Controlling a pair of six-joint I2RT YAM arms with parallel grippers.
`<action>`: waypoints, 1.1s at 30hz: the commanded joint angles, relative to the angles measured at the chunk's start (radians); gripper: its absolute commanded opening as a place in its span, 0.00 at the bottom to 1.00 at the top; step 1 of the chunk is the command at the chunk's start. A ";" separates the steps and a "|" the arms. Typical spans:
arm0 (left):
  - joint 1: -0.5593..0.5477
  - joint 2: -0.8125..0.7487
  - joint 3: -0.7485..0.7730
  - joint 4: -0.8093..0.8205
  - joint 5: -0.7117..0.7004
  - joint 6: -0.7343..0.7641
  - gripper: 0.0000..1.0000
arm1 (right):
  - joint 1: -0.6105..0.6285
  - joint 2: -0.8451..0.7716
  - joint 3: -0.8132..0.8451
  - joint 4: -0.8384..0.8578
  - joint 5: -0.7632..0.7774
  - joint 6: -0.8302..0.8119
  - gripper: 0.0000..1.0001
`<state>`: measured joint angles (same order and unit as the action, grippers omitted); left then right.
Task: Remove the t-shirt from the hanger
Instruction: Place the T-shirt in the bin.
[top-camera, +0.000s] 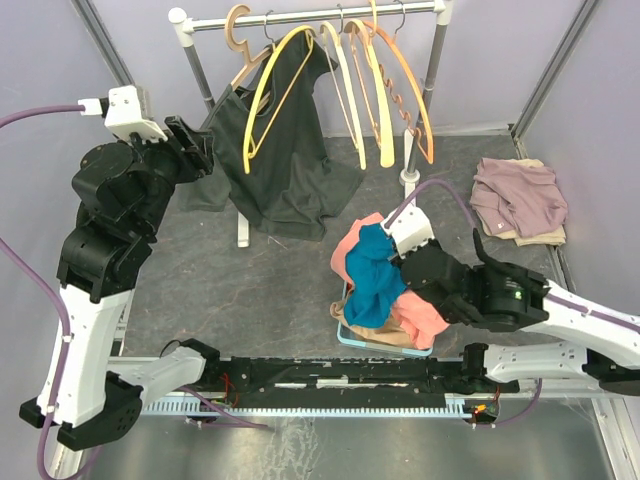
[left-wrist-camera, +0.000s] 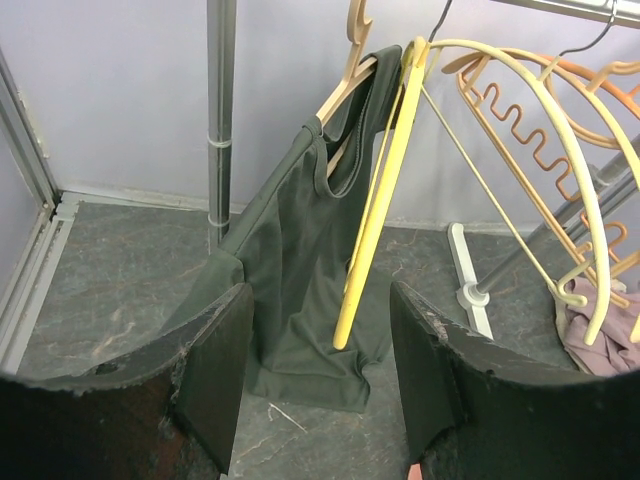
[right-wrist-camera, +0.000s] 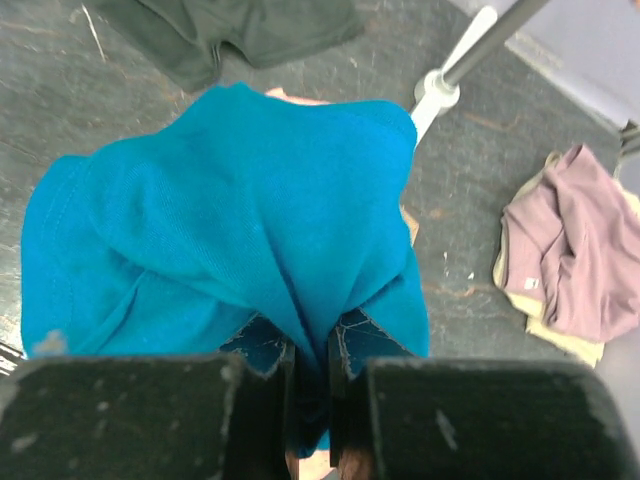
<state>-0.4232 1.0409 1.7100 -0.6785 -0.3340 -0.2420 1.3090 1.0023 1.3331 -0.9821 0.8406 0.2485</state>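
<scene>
Left fingers (left-wrist-camera: 215, 385) apart, dark t-shirt (left-wrist-camera: 300, 260) hanging vertically, neck up

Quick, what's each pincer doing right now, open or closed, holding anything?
Left pincer: open, holding nothing.
Right pincer: closed on the blue cloth.

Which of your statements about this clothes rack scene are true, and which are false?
1. The right hand is shut on the blue garment. True.
2. The dark green t-shirt is already off its hanger. False: it hangs on a wooden hanger on the rail.
3. The left hand is open. True.
4. The mauve clothes hang on the rail. False: they lie on the floor.
</scene>
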 joint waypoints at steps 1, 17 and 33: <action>-0.004 -0.018 0.008 0.046 0.022 -0.057 0.63 | 0.006 -0.037 -0.100 0.031 0.079 0.158 0.01; -0.004 0.014 0.038 0.035 0.039 -0.065 0.63 | 0.004 -0.063 -0.529 0.163 -0.023 0.490 0.01; -0.005 0.067 0.100 0.055 0.043 -0.046 0.63 | 0.004 -0.020 -0.425 0.070 0.020 0.517 0.40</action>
<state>-0.4232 1.1095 1.7714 -0.6769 -0.3042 -0.2646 1.3090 0.9913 0.8181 -0.8486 0.8215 0.7586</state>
